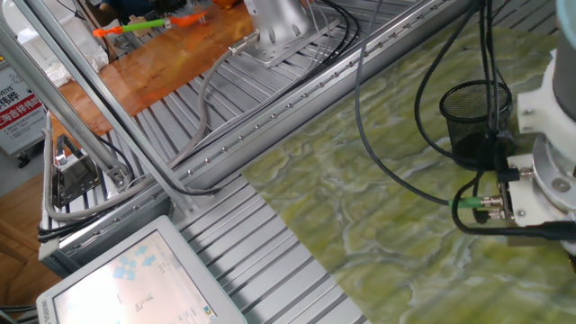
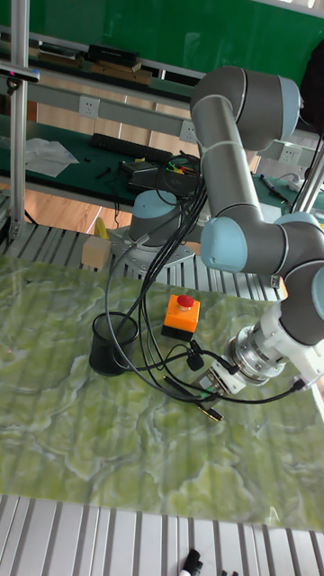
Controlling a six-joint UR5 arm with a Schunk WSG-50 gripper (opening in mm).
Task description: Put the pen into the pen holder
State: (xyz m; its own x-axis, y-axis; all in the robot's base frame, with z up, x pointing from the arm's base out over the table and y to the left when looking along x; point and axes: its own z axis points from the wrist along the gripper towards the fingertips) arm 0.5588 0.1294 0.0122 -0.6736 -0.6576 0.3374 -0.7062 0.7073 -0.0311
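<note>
While the fixed view shows the pen holder point(image 1: 474, 122) upright just behind the wrist, gripper and pen are cut off. Tall fixed view: gripper point(image 2: 209, 385) low over the mat, holder point(image 2: 113, 343) well apart; jaw state unclear, pen visible.

- Sign point(image 1: 20, 112) at left edge of fixed view: white Chinese characters on a red band, cut off by the frame, too small to read.
- Tablet screen point(image 1: 144, 279): pale marks, illegible.
- No other text legible.
</note>
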